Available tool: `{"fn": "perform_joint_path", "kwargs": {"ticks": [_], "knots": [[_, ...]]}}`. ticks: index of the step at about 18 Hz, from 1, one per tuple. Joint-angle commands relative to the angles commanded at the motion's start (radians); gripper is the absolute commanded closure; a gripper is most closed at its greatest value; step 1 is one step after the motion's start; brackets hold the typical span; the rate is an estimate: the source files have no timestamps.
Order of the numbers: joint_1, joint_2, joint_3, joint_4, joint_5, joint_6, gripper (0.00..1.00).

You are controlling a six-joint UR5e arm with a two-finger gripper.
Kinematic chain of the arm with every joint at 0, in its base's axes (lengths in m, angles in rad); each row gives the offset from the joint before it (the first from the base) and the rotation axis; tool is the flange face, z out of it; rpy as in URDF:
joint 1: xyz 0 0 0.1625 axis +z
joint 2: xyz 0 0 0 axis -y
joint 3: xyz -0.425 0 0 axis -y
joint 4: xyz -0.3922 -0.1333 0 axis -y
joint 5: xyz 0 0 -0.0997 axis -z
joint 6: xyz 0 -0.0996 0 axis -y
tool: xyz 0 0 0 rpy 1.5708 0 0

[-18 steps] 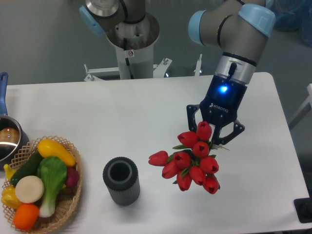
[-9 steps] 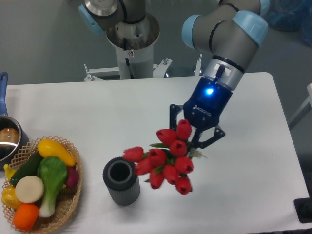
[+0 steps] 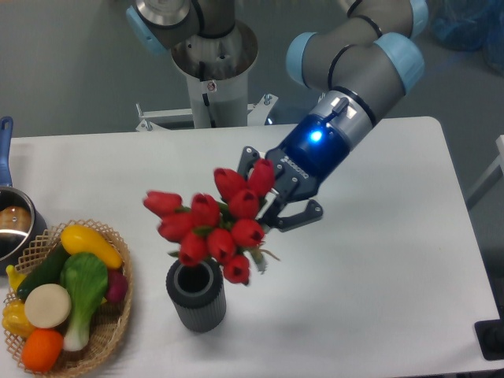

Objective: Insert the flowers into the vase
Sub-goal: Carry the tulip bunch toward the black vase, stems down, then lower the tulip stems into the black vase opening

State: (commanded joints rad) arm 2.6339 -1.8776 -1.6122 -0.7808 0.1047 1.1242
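The flowers (image 3: 214, 223), a bunch of red tulip buds with green leaves, hang in the air just above and slightly right of the vase's mouth, heads pointing left and toward the camera. My gripper (image 3: 269, 198) is shut on the bunch's stem end, tilted to the left; the stems' lower ends show below right of the buds. The vase (image 3: 195, 295), a dark grey ribbed cylinder, stands upright near the table's front edge; its hollow mouth is partly covered by the lowest buds.
A wicker basket (image 3: 112, 331) of toy vegetables sits at the front left. A metal pot (image 3: 14, 224) with a blue handle is at the left edge. The arm's base column (image 3: 213, 71) stands behind the table.
My gripper has carried the flowers left and up, from right of the vase to just above its mouth, and has tilted further left.
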Motion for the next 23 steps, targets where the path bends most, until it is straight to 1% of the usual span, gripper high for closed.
{"fn": "perform_joint_path", "kwargs": {"ticks": [1,2,4,9,11,19,21,23], "knots": [[-0.003,-0.002,0.0,0.0,-0.034,0.017,0.67],[-0.008,-0.011,0.0,0.0,-0.043,0.032,0.67],[-0.049,-0.029,-0.003,0.0,-0.045,0.069,0.67],[-0.071,-0.032,-0.02,0.0,-0.048,0.078,0.67],[-0.078,-0.026,-0.046,0.0,-0.048,0.08,0.67],[-0.08,-0.003,-0.087,0.0,-0.048,0.078,0.67],[-0.081,0.015,-0.089,0.0,-0.048,0.068,0.67],[-0.081,0.041,-0.106,-0.002,-0.049,0.068,0.67]]}}
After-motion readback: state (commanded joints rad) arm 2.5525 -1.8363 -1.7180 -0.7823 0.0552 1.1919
